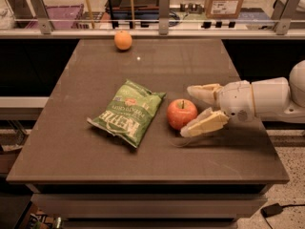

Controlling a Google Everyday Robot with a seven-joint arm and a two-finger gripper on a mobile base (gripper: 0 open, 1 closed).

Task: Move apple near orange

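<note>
The red apple with a short dark stem rests on the dark table, right of centre. The small orange sits at the table's far edge, left of centre, well away from the apple. My gripper comes in from the right, low over the table, with its cream fingers spread open. The apple sits just at the fingertips, one finger behind it and one in front. The gripper holds nothing.
A green chip bag lies flat just left of the apple, almost touching it. A railing with metal posts runs behind the table's far edge, with boxes and bins beyond. The table's right edge lies under my arm.
</note>
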